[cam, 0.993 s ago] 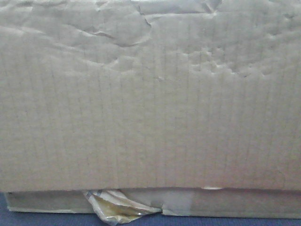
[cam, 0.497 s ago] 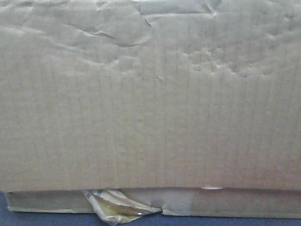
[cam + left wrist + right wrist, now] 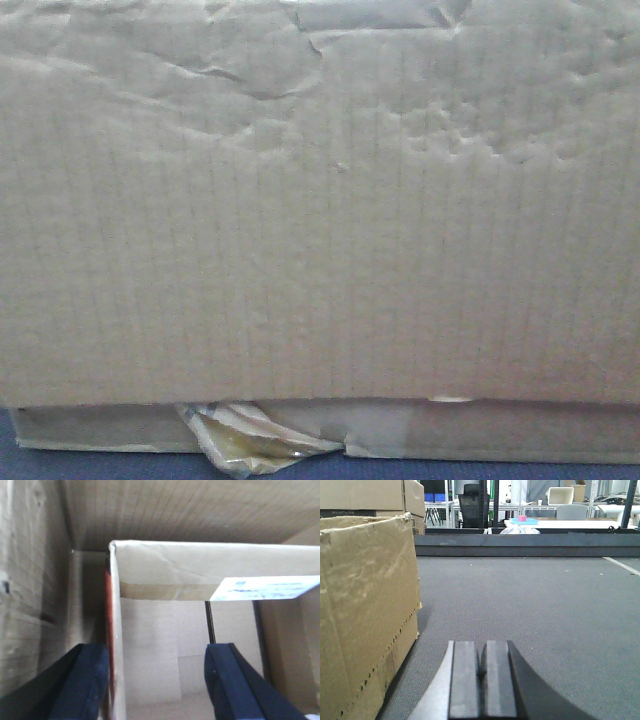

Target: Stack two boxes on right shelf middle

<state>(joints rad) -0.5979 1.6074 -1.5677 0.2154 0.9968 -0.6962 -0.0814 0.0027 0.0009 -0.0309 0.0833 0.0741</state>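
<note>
Tall box (image 3: 320, 200) sits on flat box (image 3: 500, 430), frame bottom. Left gripper (image 3: 156, 655) open, straddling cardboard wall (image 3: 116, 630), left of centre. Right gripper (image 3: 483, 652) closed, empty, lower centre.

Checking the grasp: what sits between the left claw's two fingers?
In the left wrist view, a side wall of the open cardboard box stands between the left claw's fingers, jaws open around it.

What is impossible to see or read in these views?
Front view: the tall box fills the frame; the shelf is unseen.
Left wrist view: the white label is too blurred to read.
Right wrist view: the cardboard box is cut off by the left edge.
</note>
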